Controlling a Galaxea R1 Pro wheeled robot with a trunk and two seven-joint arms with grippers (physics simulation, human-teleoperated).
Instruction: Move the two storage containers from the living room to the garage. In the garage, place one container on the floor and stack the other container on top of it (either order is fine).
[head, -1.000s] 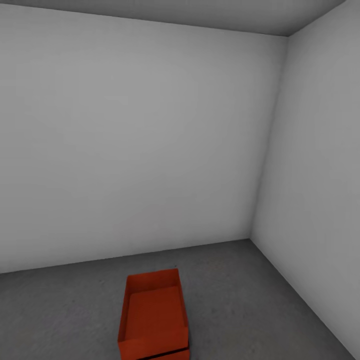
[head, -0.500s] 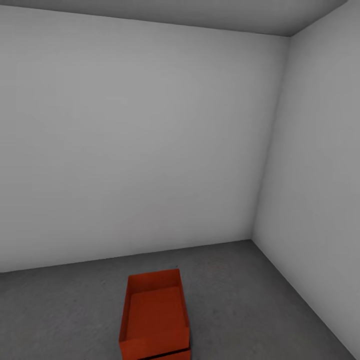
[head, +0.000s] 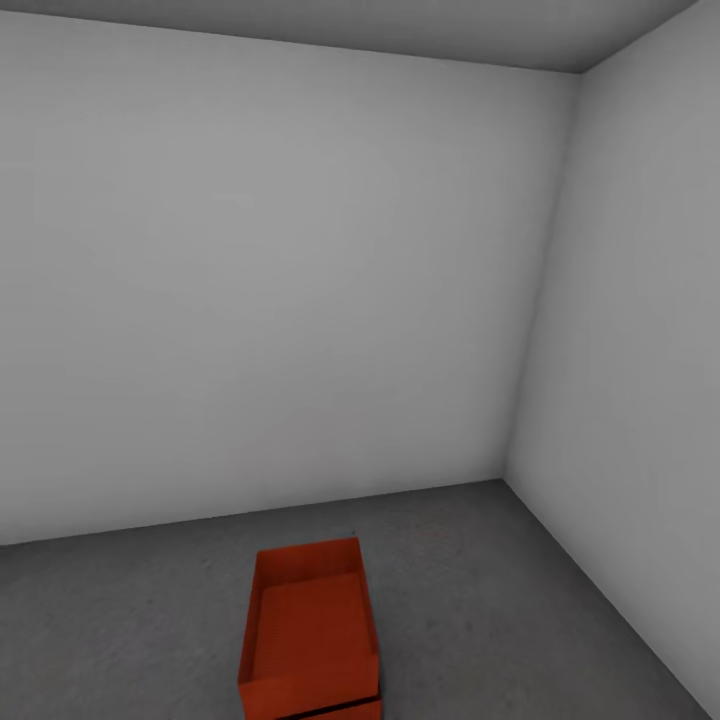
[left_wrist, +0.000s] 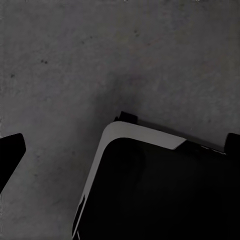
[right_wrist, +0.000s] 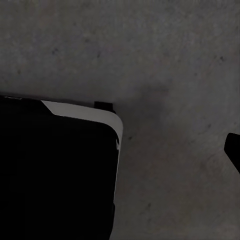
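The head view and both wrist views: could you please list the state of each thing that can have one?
upper storage container: upright, open-topped, empty, stacked on another.
lower storage container: on the floor under the first, mostly hidden.
floor: grey speckled concrete, bearing the stack.
robot base: dark, standing on the concrete beneath both wrist cameras.

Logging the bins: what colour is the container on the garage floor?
Orange-red, plain walls; the container shows best in the head view.
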